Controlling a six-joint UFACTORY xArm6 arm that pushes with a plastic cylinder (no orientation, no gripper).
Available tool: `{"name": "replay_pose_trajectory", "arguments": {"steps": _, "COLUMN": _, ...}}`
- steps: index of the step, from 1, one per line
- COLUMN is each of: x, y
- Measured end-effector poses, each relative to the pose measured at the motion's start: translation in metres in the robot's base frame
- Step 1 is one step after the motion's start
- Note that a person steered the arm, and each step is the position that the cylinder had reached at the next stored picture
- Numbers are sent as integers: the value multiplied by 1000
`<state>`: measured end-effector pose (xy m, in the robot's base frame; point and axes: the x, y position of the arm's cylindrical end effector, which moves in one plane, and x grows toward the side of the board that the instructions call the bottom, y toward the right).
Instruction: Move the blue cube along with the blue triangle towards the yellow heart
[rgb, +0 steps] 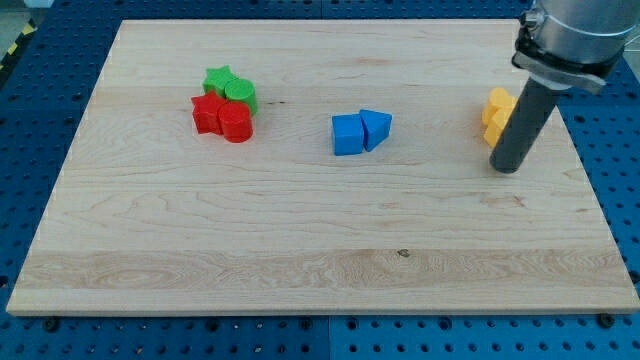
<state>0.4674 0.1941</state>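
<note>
The blue cube (347, 135) sits near the middle of the wooden board (320, 260), touching the blue triangle (376, 128) on its right. A yellow block (496, 112) lies at the view's right, partly hidden behind my rod; its shape is hard to make out. My tip (506, 168) rests on the board just below and right of the yellow block, far to the right of the blue pair.
At the view's upper left a cluster of a green star (218, 79), a green cylinder (241, 93), a red star-like block (208, 113) and a red cylinder (236, 124) touch each other. The arm's grey collar (565, 45) hangs over the upper right corner.
</note>
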Motion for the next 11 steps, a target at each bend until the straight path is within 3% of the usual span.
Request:
{"name": "replay_pose_trajectory", "arguments": {"steps": 4, "x": 11, "y": -219}}
{"name": "replay_pose_trajectory", "arguments": {"steps": 7, "x": -29, "y": -196}}
{"name": "replay_pose_trajectory", "arguments": {"steps": 11, "x": -64, "y": -103}}
